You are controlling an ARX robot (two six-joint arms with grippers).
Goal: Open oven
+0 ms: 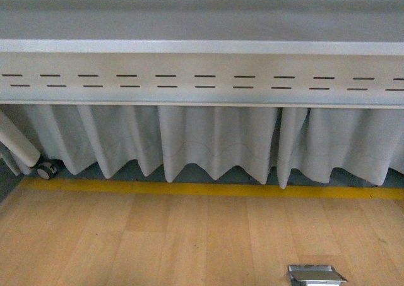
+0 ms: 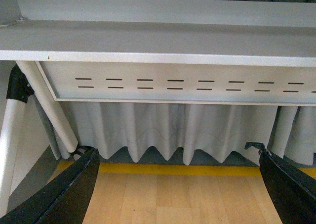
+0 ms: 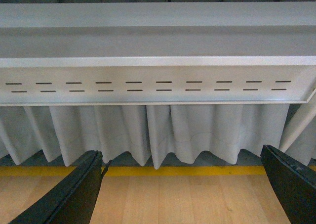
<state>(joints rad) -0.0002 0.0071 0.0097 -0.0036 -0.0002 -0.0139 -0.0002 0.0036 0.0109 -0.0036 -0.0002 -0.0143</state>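
The oven is out of view in every frame. My left gripper (image 2: 177, 157) is open, its two black fingers (image 2: 74, 194) spread wide with only wooden floor between them. My right gripper (image 3: 182, 157) is open too, its black fingers (image 3: 74, 194) far apart and holding nothing. Both wrist views look under the edge of a grey table (image 2: 158, 41) toward a pale curtain (image 2: 163, 130). In the front view neither arm shows.
A grey slotted table apron (image 1: 202, 81) runs across the front view above the curtain (image 1: 214, 141). A yellow floor line (image 1: 208, 189) borders the wooden floor (image 1: 158, 242). A white table leg with a caster (image 1: 45, 169) stands at left. A metal floor box (image 1: 315, 274) sits low right.
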